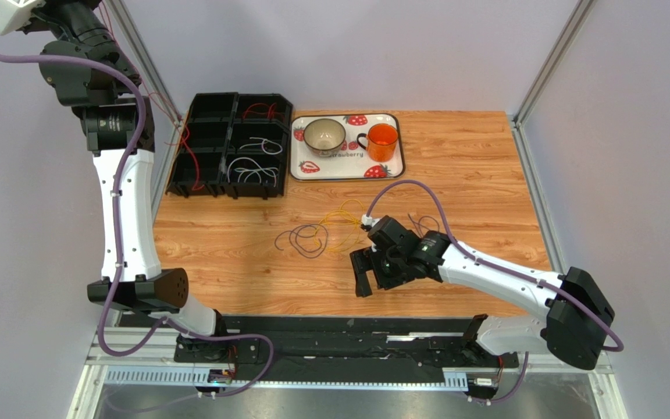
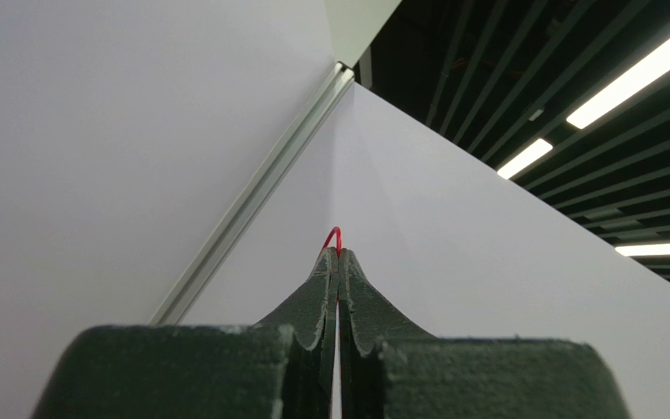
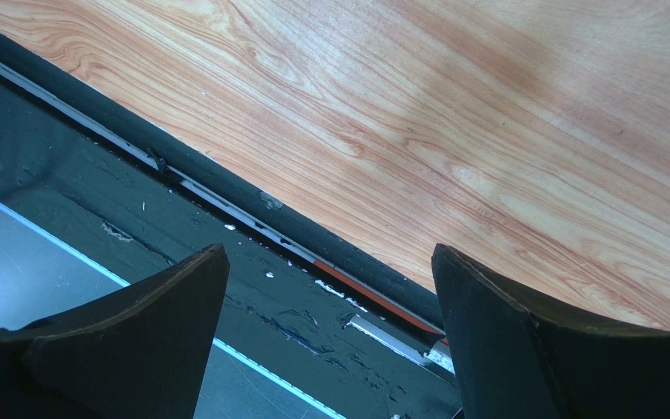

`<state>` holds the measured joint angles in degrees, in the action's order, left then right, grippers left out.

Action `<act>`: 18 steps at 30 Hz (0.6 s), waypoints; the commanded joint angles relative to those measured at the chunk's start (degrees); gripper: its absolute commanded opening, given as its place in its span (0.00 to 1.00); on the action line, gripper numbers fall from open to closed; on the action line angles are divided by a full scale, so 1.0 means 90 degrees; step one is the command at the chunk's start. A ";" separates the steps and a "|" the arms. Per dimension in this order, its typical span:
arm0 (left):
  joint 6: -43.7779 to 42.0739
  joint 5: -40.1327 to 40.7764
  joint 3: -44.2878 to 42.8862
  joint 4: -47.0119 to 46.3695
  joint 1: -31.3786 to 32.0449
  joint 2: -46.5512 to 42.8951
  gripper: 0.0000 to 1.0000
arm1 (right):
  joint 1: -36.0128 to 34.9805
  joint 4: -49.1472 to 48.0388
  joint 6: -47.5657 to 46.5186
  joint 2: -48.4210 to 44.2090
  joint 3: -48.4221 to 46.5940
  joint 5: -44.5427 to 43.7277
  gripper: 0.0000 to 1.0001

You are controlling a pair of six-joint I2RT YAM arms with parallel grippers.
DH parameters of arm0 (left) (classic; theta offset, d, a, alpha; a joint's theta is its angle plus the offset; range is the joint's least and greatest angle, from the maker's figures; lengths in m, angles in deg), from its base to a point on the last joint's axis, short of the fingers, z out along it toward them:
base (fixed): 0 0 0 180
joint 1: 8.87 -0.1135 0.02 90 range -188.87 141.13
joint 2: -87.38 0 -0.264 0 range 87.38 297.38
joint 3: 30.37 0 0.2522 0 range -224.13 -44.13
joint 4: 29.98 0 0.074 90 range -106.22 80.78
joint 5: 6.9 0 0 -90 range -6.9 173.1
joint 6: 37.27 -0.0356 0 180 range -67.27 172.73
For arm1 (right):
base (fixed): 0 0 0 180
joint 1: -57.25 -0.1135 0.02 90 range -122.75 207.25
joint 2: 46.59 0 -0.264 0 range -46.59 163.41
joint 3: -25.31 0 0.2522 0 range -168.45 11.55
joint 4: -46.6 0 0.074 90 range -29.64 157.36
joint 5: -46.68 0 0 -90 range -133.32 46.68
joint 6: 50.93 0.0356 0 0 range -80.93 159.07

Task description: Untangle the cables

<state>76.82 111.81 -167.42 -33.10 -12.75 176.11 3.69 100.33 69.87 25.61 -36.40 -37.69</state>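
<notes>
We see purple cables (image 1: 310,237) and yellow cables (image 1: 345,215) lying loose on the table (image 1: 487,175), and white cables (image 1: 255,170) in the black organizer (image 1: 229,140). Our left gripper (image 2: 338,255), raised high, is clamped on a red cable (image 2: 333,237). The right gripper (image 3: 328,262) gapes empty over the table's near edge.

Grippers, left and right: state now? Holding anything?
left gripper: shut on a thin red wire cable; its loop pokes out past the fingers.
right gripper: open, nothing between the fingers, over the near edge of the wooden table.
</notes>
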 commanded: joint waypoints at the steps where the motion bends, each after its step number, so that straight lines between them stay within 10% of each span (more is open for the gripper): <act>1: -0.0234 0.0071 0.0162 -0.0214 -0.0057 -0.0044 0.00 | -0.0025 -0.0212 -0.0054 0.0063 -0.0220 0.0029 0.91; 18: -0.0217 -0.0299 0.0671 -0.0478 -0.0535 0.0326 0.00 | -0.0026 -0.0329 -0.0181 0.0707 -0.0386 0.0126 0.91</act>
<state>73.74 111.26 -159.90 -35.44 -16.03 178.08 3.69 99.87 69.28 30.31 -37.01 -37.34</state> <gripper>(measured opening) 0.007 0.912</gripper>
